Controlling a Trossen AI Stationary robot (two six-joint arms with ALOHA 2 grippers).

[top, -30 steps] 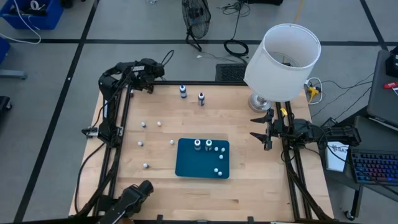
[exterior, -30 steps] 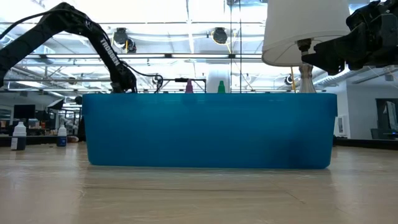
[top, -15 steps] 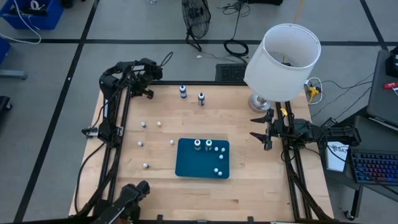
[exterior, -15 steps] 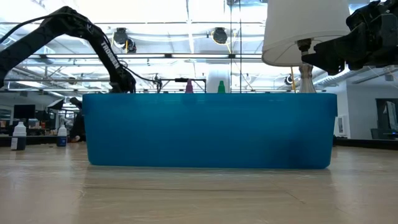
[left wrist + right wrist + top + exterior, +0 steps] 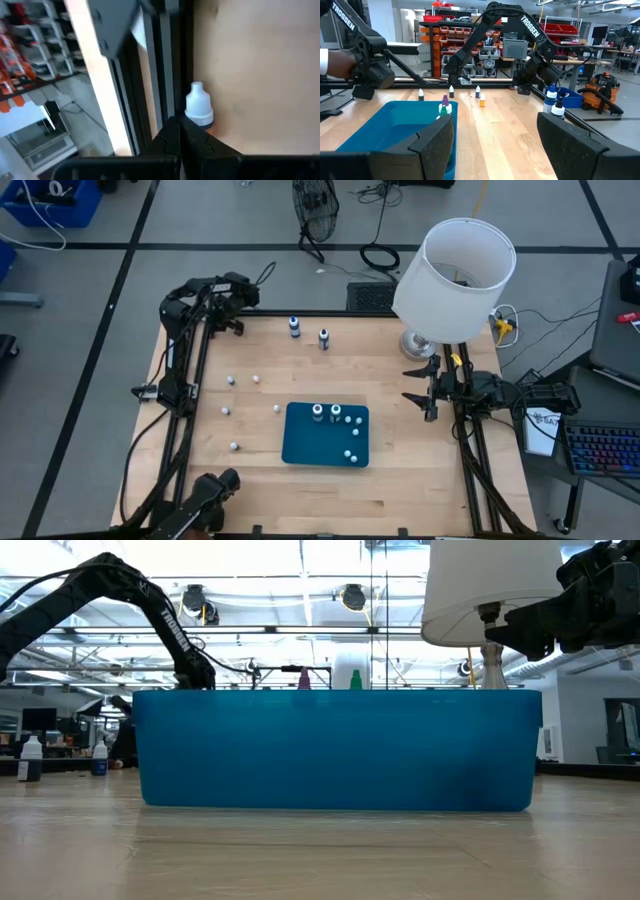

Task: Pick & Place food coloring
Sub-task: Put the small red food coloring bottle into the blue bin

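**Several small bottles loose, left arm at the far corner**

The food coloring [image 5: 231, 380] stands scattered on the table's left half, apart from the blue tray [image 5: 300, 442]. The left gripper [image 5: 236, 323] hangs at the far-left corner, fingers drawn together, with a white-capped bottle [image 5: 199, 105] just beside their tips. It should probably spread them and centre over the cap before closing. The side rail [image 5: 167, 60] crowds that spot. The right gripper [image 5: 424, 388] waits wide apart near the lamp [image 5: 455, 275].

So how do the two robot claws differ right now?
The left claw sits at the table's far left corner with its fingers shut, a white-capped bottle just beyond the tips. The right claw waits near the lamp, fingers spread wide. Both hold nothing.
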